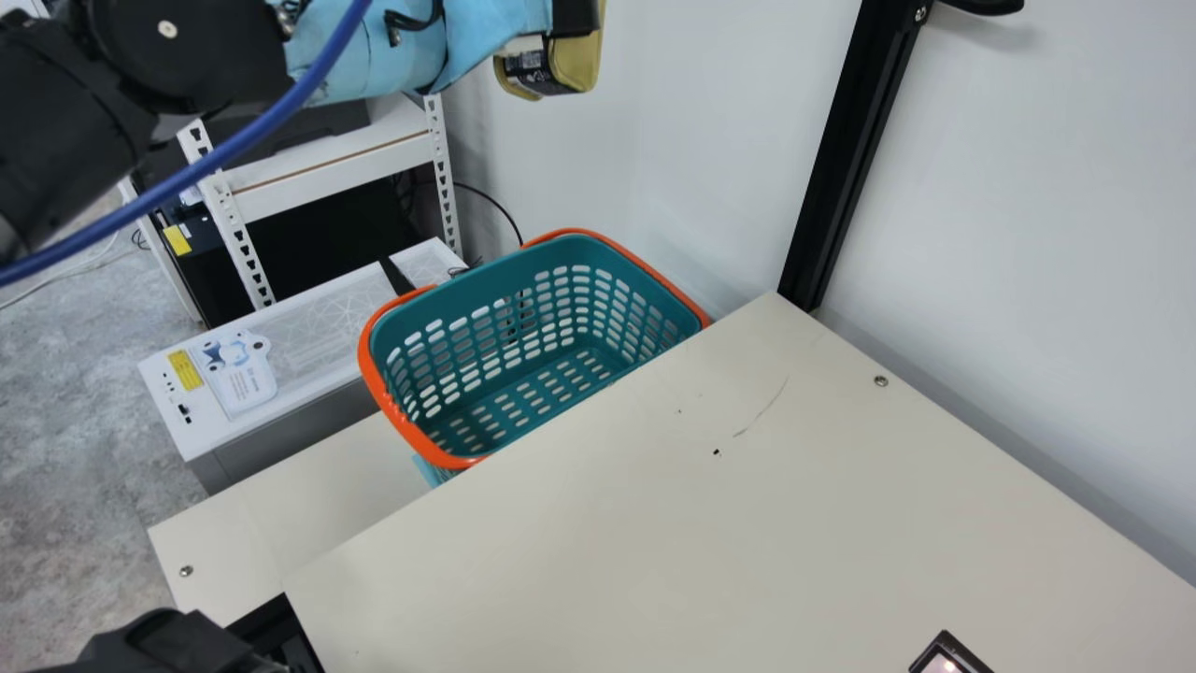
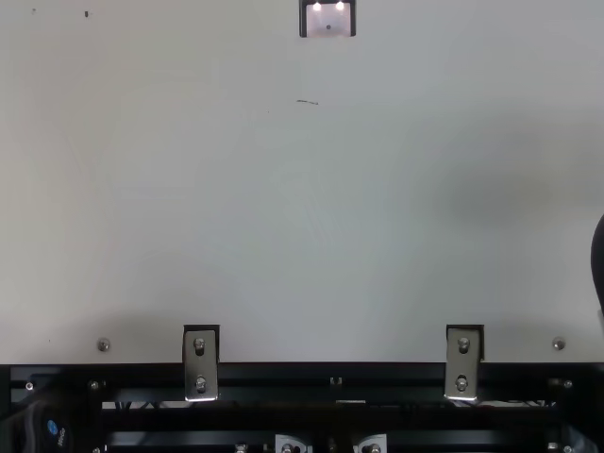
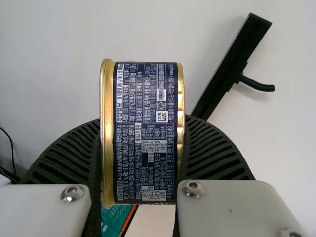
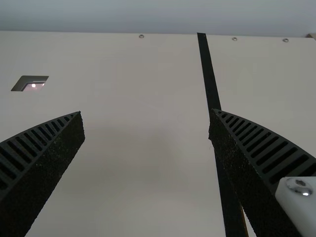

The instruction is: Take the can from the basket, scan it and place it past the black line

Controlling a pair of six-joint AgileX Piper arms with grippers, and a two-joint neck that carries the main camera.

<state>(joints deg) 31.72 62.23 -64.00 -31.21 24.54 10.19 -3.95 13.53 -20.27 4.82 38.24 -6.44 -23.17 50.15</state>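
The cream table (image 1: 654, 523) stands beside the teal basket (image 1: 509, 397) and carries the black line (image 4: 208, 74). The right gripper (image 2: 598, 264), at the top view's right edge, is set wide, its 2 ribbed fingers well apart in the right wrist view. The left gripper (image 1: 574, 17), at the top of the main view, is closed onto the can (image 3: 145, 133), which is clear of the basket and seated between the 2 fingers, 1 against each end, with its dark printed side facing the wrist camera.
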